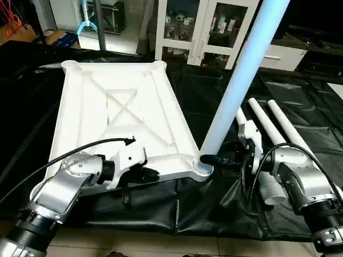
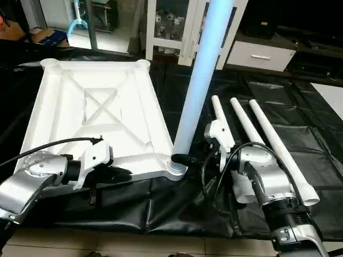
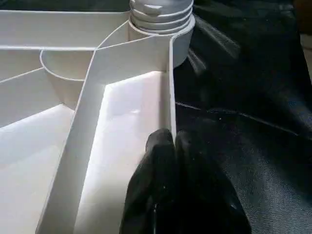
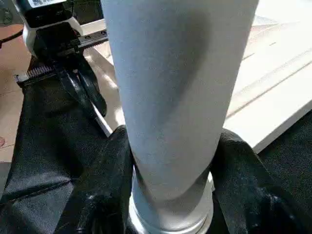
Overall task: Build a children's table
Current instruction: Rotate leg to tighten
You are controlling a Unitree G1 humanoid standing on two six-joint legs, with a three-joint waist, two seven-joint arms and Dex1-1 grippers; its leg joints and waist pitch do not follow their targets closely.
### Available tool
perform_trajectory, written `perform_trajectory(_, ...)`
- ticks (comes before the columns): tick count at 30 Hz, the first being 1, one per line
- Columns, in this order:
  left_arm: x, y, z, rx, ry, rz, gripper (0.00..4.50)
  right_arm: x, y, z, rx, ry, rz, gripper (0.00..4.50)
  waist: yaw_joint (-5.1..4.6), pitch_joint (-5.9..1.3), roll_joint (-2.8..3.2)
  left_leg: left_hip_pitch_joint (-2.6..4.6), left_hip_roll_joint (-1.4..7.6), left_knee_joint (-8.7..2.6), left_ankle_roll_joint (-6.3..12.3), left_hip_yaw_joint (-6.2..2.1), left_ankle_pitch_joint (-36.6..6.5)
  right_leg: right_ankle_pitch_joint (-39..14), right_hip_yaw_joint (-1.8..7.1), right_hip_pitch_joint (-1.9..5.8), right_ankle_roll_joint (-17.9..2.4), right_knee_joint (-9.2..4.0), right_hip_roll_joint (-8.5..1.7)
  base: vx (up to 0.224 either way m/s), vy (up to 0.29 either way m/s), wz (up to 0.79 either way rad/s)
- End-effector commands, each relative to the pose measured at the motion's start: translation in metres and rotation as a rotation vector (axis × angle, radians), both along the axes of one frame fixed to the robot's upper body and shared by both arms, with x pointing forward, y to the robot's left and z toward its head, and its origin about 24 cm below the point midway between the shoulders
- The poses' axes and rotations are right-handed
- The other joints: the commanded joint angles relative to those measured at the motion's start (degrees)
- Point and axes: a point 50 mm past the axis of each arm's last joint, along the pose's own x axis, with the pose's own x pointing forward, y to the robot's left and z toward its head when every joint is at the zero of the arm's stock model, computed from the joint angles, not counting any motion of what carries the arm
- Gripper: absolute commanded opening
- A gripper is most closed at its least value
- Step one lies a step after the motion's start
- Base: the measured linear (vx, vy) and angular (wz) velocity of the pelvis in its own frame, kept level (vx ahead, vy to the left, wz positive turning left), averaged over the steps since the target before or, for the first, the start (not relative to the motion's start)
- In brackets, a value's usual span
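White plastic, the rectangular tabletop (image 1: 120, 115) is lying upside down on the black-covered bench (image 1: 214, 203), its X-ribbed underside facing up and a round socket showing at each visible corner. At the tabletop's near corner on the robot's right, one long white tapered tube leg (image 1: 241, 80) is standing upright, its threaded base sitting in that corner socket (image 1: 202, 168).

The right gripper (image 4: 168, 195) is reaching in from beyond that corner, its black fingers (image 4: 105, 185) sitting on either side of the leg's base and pinching it just above the socket.

The left gripper (image 3: 171, 141) is meeting the tabletop's near edge, a little way along from the socket with the leg. Its two black fingers (image 3: 151, 185) are pressed together on the thin rim wall of the tabletop, one inside it and one outside.

Three more white tapered tube legs (image 2: 262, 139) are lying side by side on the bench to the right of the standing leg, well clear of the tabletop, with their wide open ends pointing toward the robot. The right forearm is crossing over the nearest of them.

Behind the tabletop's far edge, white glass-door cabinets (image 1: 198, 29) are standing on the floor.
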Motion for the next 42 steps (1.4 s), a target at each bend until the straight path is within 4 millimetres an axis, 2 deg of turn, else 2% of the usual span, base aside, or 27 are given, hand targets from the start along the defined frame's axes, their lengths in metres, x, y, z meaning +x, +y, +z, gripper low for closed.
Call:
perform_trajectory(1,-0.004,-0.012,0.007,-0.055,-0.010,-0.065,0.00,0.006,-0.011,-0.003,-0.021,-0.004,-0.116,1.91,-0.21,-3.59,0.76,1.30,1.46,-4.53,-0.34,-0.18,-18.4,-18.8,2.04,2.12,-10.5,-3.67,-1.98,0.000,0.000,0.00)
perform_trajectory(4,0.000,-0.012,0.005,-0.028,-0.029,-0.019,0.00,0.013,-0.013,-0.009,-0.037,-0.022,-0.244,1.88,-0.41,-3.65,0.80,1.23,1.42,-4.60,-1.15,-0.34,-19.5,-20.4,1.93,2.16,-10.1,-3.72,-2.02,0.000,0.000,0.00)
perform_trajectory(6,0.012,-0.011,0.002,0.019,-0.055,0.117,0.00,0.021,-0.014,-0.020,-0.090,-0.026,-0.446,1.88,-1.08,-3.42,0.74,1.40,1.38,-4.67,-2.45,-0.33,-20.9,-22.5,1.98,1.66,-9.6,-4.00,-1.92,0.000,0.000,0.00)
perform_trajectory(7,0.016,-0.012,0.001,0.028,-0.059,0.176,0.00,0.023,-0.015,-0.025,-0.106,-0.019,-0.531,1.87,-1.23,-3.46,0.80,1.41,1.38,-4.66,-3.11,-0.45,-21.1,-23.1,1.95,1.70,-9.5,-3.91,-2.02,0.000,0.000,0.00)
perform_trajectory(9,0.026,-0.017,0.001,0.033,-0.071,0.303,0.00,0.027,-0.015,-0.035,-0.137,0.007,-0.720,1.87,-1.91,-3.43,0.66,1.17,1.14,-4.62,-4.15,-0.78,-22.9,-27.5,1.66,1.80,-7.7,-4.34,-2.11,0.000,0.000,0.00)
perform_trajectory(10,0.026,-0.017,0.001,0.033,-0.071,0.303,0.00,0.027,-0.015,-0.035,-0.137,0.007,-0.720,1.87,-1.91,-3.55,0.64,1.42,1.02,-4.43,-3.92,-0.88,-24.3,-29.5,1.48,1.57,-6.5,-4.85,-2.14,0.000,0.000,0.00)
perform_trajectory(12,0.034,-0.021,0.001,0.028,-0.076,0.421,0.00,0.028,-0.015,-0.043,-0.185,0.011,-0.882,1.87,-2.05,-3.52,0.65,1.65,0.95,-4.27,-3.65,-0.86,-25.1,-29.9,1.45,1.19,-5.9,-5.17,-2.05,0.000,0.000,0.00)
perform_trajectory(13,0.041,-0.031,0.003,0.005,-0.084,0.520,0.00,0.029,-0.012,-0.051,-0.206,0.026,-1.079,1.87,-2.20,-3.48,0.61,1.55,0.98,-4.30,-3.72,-0.81,-25.2,-29.8,1.47,1.17,-5.7,-5.10,-1.96,0.000,0.000,0.00)
perform_trajectory(14,0.047,-0.039,0.006,-0.027,-0.096,0.591,0.00,0.029,-0.007,-0.056,-0.200,0.043,-1.203,1.86,-2.64,-3.26,1.00,1.61,0.92,-4.39,-4.60,-0.80,-25.8,-30.4,1.49,0.65,-5.2,-5.32,-1.79,0.000,0.000,0.00)
perform_trajectory(15,0.047,-0.039,0.006,-0.027,-0.096,0.591,0.00,0.029,-0.007,-0.056,-0.200,0.043,-1.203,1.86,-2.53,-3.50,0.91,1.99,0.80,-4.15,-4.75,-0.91,-26.5,-31.3,1.23,0.52,-4.7,-5.52,-1.84,0.000,0.000,0.00)
perform_trajectory(16,0.050,-0.044,0.008,-0.048,-0.103,0.634,0.00,0.028,-0.004,-0.059,-0.194,0.060,-1.279,1.86,-2.49,-3.61,0.75,1.88,0.61,-4.09,-4.15,-1.08,-27.4,-32.2,0.87,0.90,-3.8,-5.75,-1.72,0.000,0.000,0.00)
perform_trajectory(17,0.053,-0.052,0.010,-0.069,-0.111,0.651,0.00,0.028,0.006,-0.062,-0.180,0.068,-1.341,1.86,-2.59,-3.55,0.98,1.61,0.72,-4.18,-3.94,-1.10,-27.4,-31.4,1.03,0.77,-3.4,-5.76,-1.87,0.000,0.000,0.00)
perform_trajectory(18,0.054,-0.056,0.011,-0.080,-0.112,0.649,0.00,0.028,0.013,-0.062,-0.170,0.066,-1.343,1.86,-2.59,-3.69,0.85,1.81,0.58,-4.09,-3.90,-1.07,-27.5,-31.0,0.96,0.59,-3.2,-5.87,-1.75,0.000,0.000,0.00)
perform_trajectory(21,0.054,-0.070,0.014,-0.100,-0.114,0.628,0.00,0.031,0.040,-0.060,-0.139,0.069,-1.314,1.86,-2.50,-3.74,0.88,1.38,0.58,-4.24,-3.52,-1.06,-26.7,-29.4,1.09,0.83,-3.2,-5.71,-1.84,0.000,0.000,0.00)
perform_trajectory(24,0.053,-0.067,0.013,-0.085,-0.108,0.624,0.00,0.034,0.044,-0.056,-0.109,0.058,-1.294,1.86,-2.47,-3.79,0.93,1.10,0.67,-4.44,-3.15,-1.00,-25.9,-25.8,1.22,1.18,-3.8,-5.18,-1.69,0.000,0.000,0.00)
perform_trajectory(26,0.051,-0.064,0.011,-0.071,-0.100,0.623,0.00,0.036,0.045,-0.051,-0.061,0.056,-1.282,1.86,-2.50,-3.74,1.09,1.14,0.70,-4.45,-2.97,-0.91,-25.9,-24.9,1.33,1.09,-4.0,-5.12,-1.68,0.000,0.000,0.00)
perform_trajectory(28,0.050,-0.056,0.009,-0.043,-0.092,0.639,0.00,0.039,0.056,-0.037,0.069,0.034,-1.148,2.42,-2.59,-3.78,1.01,0.89,0.69,-4.50,-2.71,-0.94,-25.8,-24.5,1.33,1.38,-4.3,-5.00,-1.69,0.000,0.000,0.00)
perform_trajectory(30,0.048,-0.050,0.006,-0.019,-0.089,0.640,0.00,0.038,0.061,-0.021,0.139,-0.048,-1.037,2.62,-2.74,-3.78,1.00,0.77,0.79,-4.51,-2.13,-0.90,-25.2,-23.1,1.37,1.61,-4.8,-4.91,-1.68,0.000,0.000,0.00)
perform_trajectory(31,0.048,-0.049,0.006,-0.015,-0.088,0.639,0.00,0.038,0.061,-0.019,0.149,-0.059,-1.026,2.68,-2.63,-3.78,1.08,0.75,0.83,-4.53,-2.01,-0.88,-24.8,-22.7,1.41,1.64,-4.8,-4.91,-1.70,0.000,0.000,0.00)
perform_trajectory(33,0.045,-0.043,0.003,0.007,-0.085,0.613,0.00,0.036,0.058,-0.007,0.173,-0.111,-0.949,2.94,-3.12,-3.88,0.95,-0.15,0.80,-4.81,-2.14,-1.18,-22.6,-21.0,1.33,2.53,-5.2,-4.33,-1.76,0.000,0.000,0.00)
perform_trajectory(34,0.045,-0.042,0.002,0.011,-0.083,0.603,0.00,0.036,0.058,-0.006,0.175,-0.115,-0.935,3.02,-3.19,-4.06,0.92,-0.25,0.76,-4.76,-2.03,-1.19,-21.2,-19.7,1.34,2.75,-5.2,-4.15,-1.73,0.000,0.000,0.00)
perform_trajectory(35,0.043,-0.040,0.002,0.018,-0.080,0.588,0.00,0.035,0.057,-0.004,0.177,-0.119,-0.917,3.07,-3.19,-4.07,0.94,-0.12,0.81,-4.69,-1.98,-1.11,-20.7,-19.0,1.42,2.58,-5.5,-4.04,-1.76,0.000,0.000,0.00)
perform_trajectory(36,0.038,-0.038,0.002,0.011,-0.103,0.493,0.00,0.029,0.059,0.000,0.191,-0.098,-0.755,3.14,-3.22,-3.94,0.80,0.23,0.77,-4.56,-0.64,-0.95,-20.7,-18.3,1.48,2.50,-6.3,-4.17,-1.58,0.000,0.000,0.00)
perform_trajectory(37,0.035,-0.036,0.001,0.009,-0.093,0.464,0.00,0.026,0.058,0.001,0.180,-0.099,-0.688,3.14,-3.21,-3.93,0.91,0.16,0.87,-4.55,-0.44,-0.89,-20.3,-17.8,1.61,2.50,-6.6,-4.09,-1.69,0.000,0.000,0.00)
perform_trajectory(38,0.033,-0.033,-0.001,0.024,-0.071,0.446,0.00,0.023,0.055,0.002,0.156,-0.113,-0.637,3.37,-3.18,-3.98,1.09,0.34,1.06,-4.49,-0.18,-0.76,-19.5,-16.3,1.74,2.28,-7.5,-3.94,-1.72,0.000,0.000,0.00)
perform_trajectory(39,0.031,-0.030,-0.003,0.036,-0.052,0.443,0.00,0.022,0.053,0.002,0.138,-0.125,-0.615,3.37,-3.01,-3.96,1.13,0.56,1.10,-4.43,-0.10,-0.70,-19.1,-15.6,1.75,2.18,-8.0,-3.91,-1.66,0.000,0.000,0.00)
perform_trajectory(42,0.017,-0.022,0.001,-0.005,-0.050,0.256,0.00,0.015,0.027,0.008,0.090,-0.134,-0.431,3.37,-2.11,-4.00,1.15,0.73,1.21,-4.40,0.80,-0.40,-16.6,-12.3,1.93,2.41,-10.2,-3.48,-1.64,0.000,0.000,0.00)
